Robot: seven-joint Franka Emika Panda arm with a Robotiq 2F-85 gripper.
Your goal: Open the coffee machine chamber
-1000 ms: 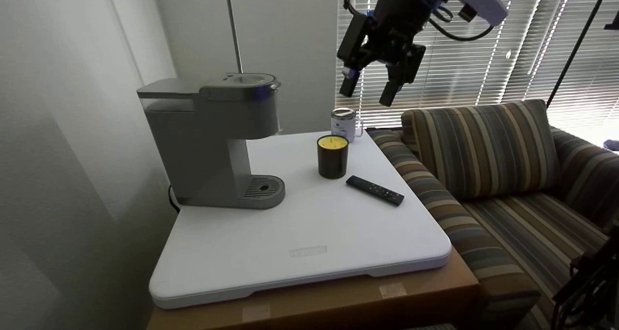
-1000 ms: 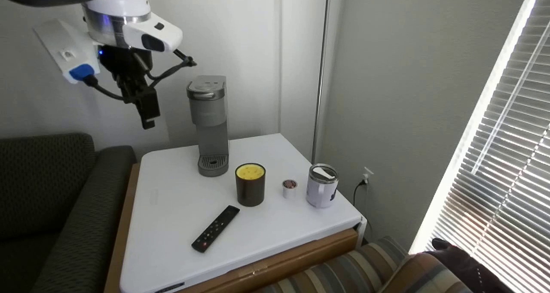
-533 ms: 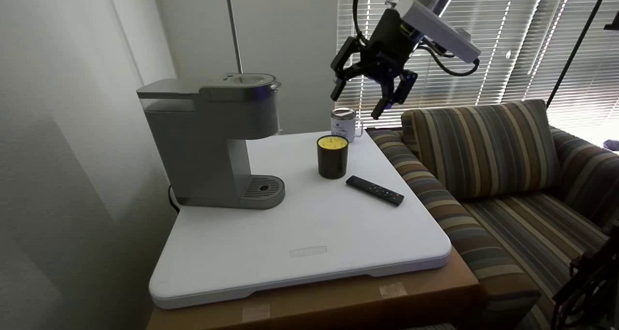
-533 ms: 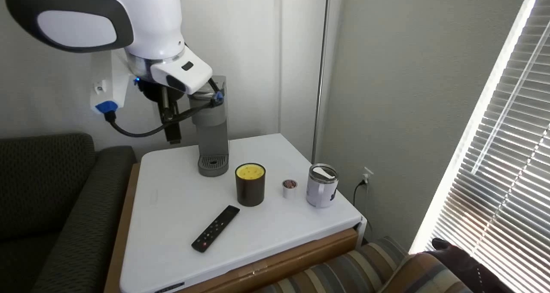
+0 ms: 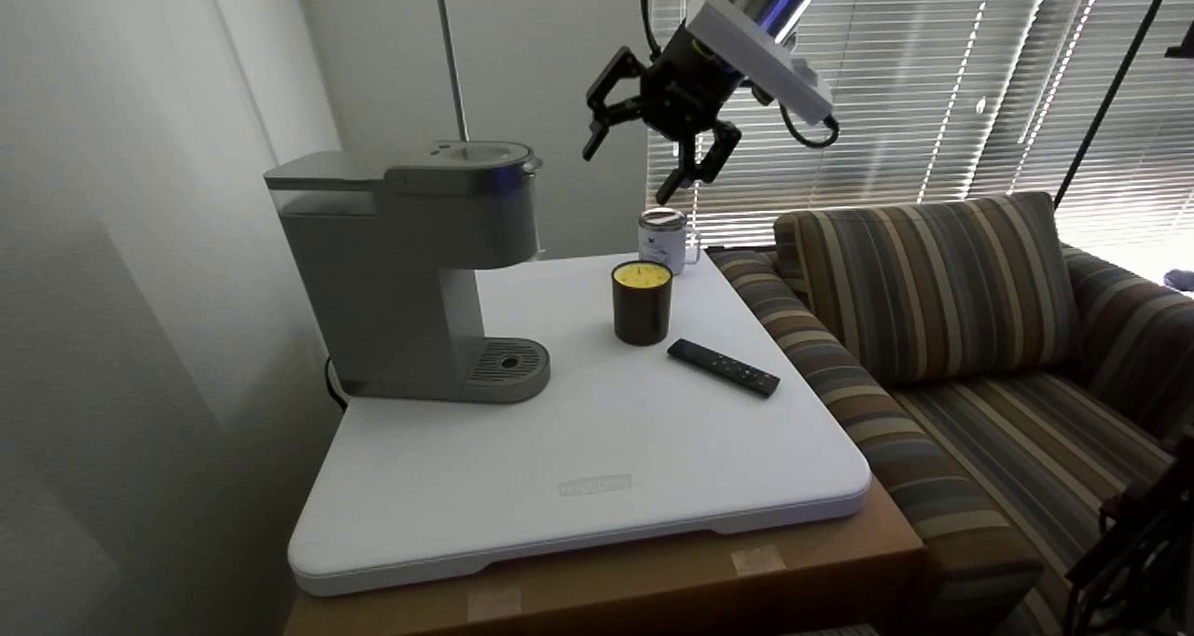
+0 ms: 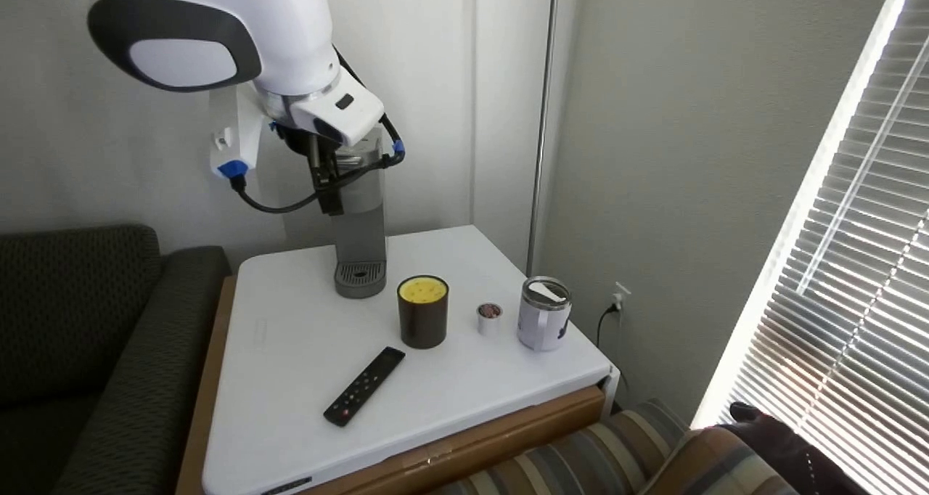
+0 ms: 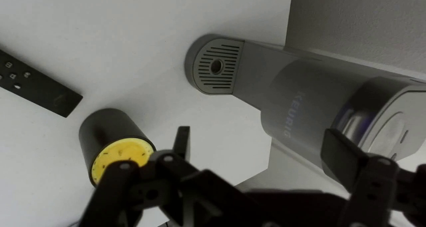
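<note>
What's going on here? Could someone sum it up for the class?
A robot arm holds its hand open in the air near the gray coffee machine, apart from it, with nothing gripped. The lid on the machine's chamber is closed, so opening it is yet to be done. On the white table, a remote, a dark jar with yellow inside and a mug aren't being handled.
</note>
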